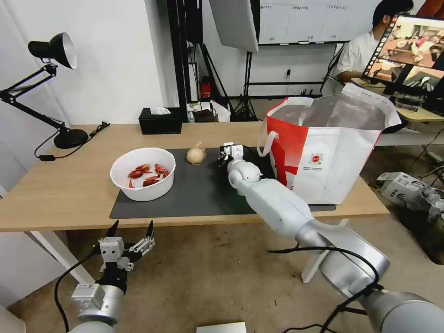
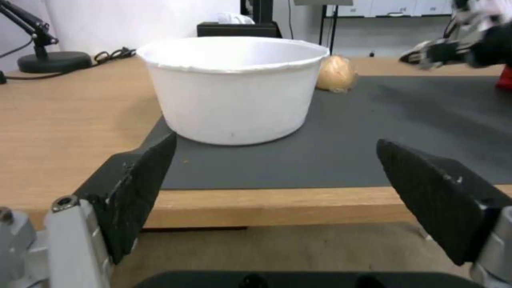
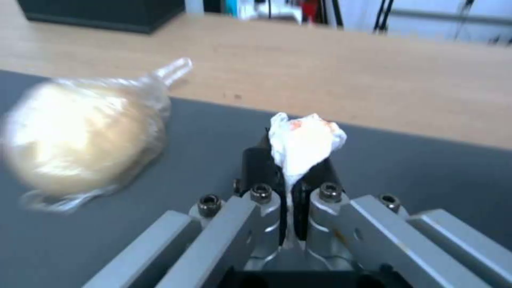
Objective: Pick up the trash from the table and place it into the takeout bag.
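Right claw [image 3: 291, 176] is clamped on the crumpled tissue [image 3: 304, 140], over the mat [image 1: 194, 194] just left of the takeout bag [image 1: 333, 157] & near the knotted lump [image 1: 196, 155]. Left claw [image 1: 132, 229] hangs just in front of the near edge of the surface [image 1: 55, 194], a little above it, fingers wide, nothing held. Bowl of crayfish shells [image 1: 143, 173] sits on the mat's left end, lump at its far edge. Progress: tissue picked but not bagged; bowl & lump left to do. Bag's inside can't be judged.
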### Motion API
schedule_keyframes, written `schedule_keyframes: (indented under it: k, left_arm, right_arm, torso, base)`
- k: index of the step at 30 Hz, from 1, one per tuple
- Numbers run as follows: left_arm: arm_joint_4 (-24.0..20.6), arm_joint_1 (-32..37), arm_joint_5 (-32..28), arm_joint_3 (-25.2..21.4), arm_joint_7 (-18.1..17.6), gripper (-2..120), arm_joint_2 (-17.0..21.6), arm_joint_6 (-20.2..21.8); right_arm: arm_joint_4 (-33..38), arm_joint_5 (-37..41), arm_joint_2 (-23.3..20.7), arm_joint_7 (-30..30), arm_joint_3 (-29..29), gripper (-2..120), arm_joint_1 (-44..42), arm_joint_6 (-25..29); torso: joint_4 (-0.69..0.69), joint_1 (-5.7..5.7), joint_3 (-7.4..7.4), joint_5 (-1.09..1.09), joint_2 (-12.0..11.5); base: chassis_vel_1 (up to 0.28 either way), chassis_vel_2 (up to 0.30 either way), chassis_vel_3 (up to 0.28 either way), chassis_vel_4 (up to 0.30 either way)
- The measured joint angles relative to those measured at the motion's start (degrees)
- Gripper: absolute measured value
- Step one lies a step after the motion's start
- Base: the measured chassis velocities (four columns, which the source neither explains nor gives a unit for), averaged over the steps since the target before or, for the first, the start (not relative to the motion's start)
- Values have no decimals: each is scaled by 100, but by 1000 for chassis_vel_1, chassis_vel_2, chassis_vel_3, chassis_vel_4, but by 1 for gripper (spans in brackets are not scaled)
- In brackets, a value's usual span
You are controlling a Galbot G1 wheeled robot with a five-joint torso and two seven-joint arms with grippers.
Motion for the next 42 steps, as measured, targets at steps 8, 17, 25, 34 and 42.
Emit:
schedule_keyframes:
  k: [8,17,25,34,42]
  left_arm:
    - [-24,-5,1,20,0,100,-57,-6]
    - [-90,48,11,12,-2,100,-73,-6]
    - [-110,77,24,36,-2,100,-109,-6]
    - [-154,79,52,89,-1,100,-120,5]
    - [-151,72,58,120,-12,100,-105,17]
  right_arm:
    - [1779,78,-947,297,-183,0,-476,393]
    - [3336,-814,-1644,319,577,0,-1085,1663]
    - [3841,-1024,-2089,992,1074,0,-950,1295]
    - [3957,-936,-2663,1585,1582,0,-994,515]
    - [4030,-601,-2825,1600,1743,17,-1138,438]
  torso:
    - [-1,0,0,1,0]
    - [0,-1,0,0,0]
    - [1,0,0,-1,0]
    - [-1,0,0,1,0]
    - [0,0,0,0,0]
  base:
    - [0,0,0,0]
    - [0,0,0,0]
    - [0,0,0,0]
    - [0,0,0,0]
    - [0,0,0,0]
